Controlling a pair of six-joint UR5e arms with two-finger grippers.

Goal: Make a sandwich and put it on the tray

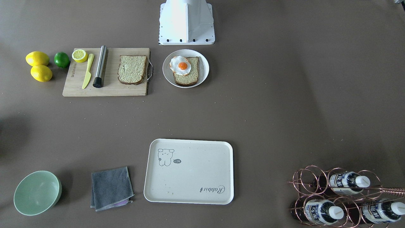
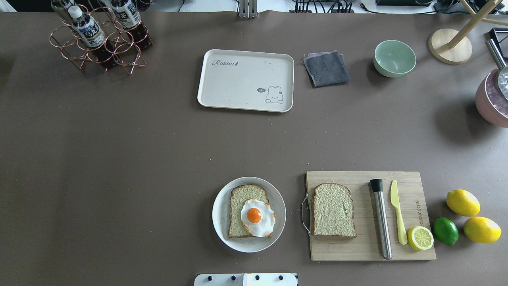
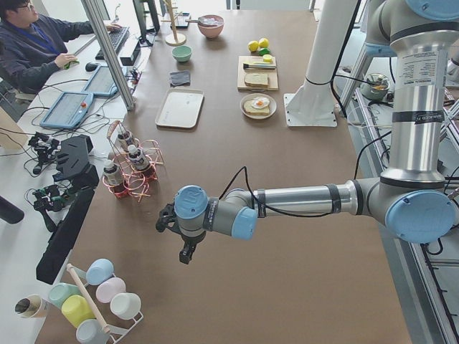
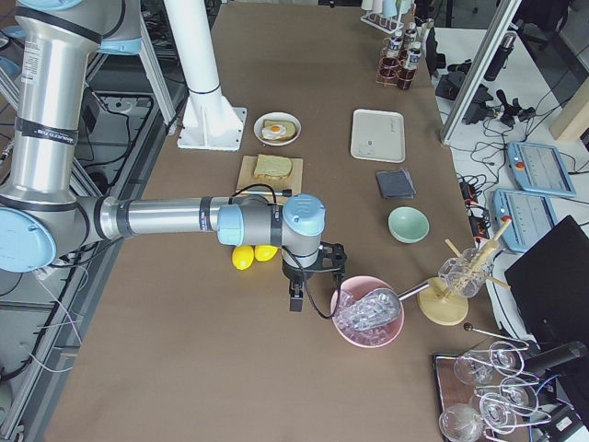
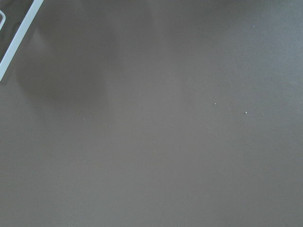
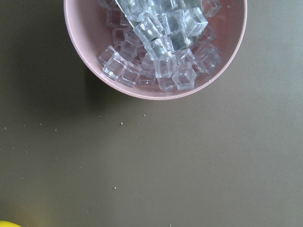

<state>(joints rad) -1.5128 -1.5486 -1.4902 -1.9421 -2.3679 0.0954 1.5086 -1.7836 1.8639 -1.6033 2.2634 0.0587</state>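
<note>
My sandwich [image 2: 250,212] is only half made. One slice of bread [image 2: 240,196] lies flat on the round white plate [image 2: 222,234], close to me in the middle of the table. The fried egg [image 2: 254,215] sits on top of it, white with an orange yolk, and hangs a little over the slice's right edge. The other slice [image 2: 332,209] lies flat on the wooden board [image 2: 412,182], just to the right of the plate. It is brown at the crust and pale and grainy inside. The cream tray [image 2: 238,85] with the little drawing is on the far side of the table, well apart from the plate, and no bread is on it. So I think almost all the work is left: put the second slice on the egg, then carry the whole thing over to the tray. My left gripper [image 3: 185,247] hangs over bare table far off to the left, near the bottle rack [image 3: 129,175]. My right gripper [image 4: 296,296] hangs far off to the right, just beside the pink bowl of ice cubes [image 4: 368,318]. I cannot tell if either one has its fingers apart or together.
</note>
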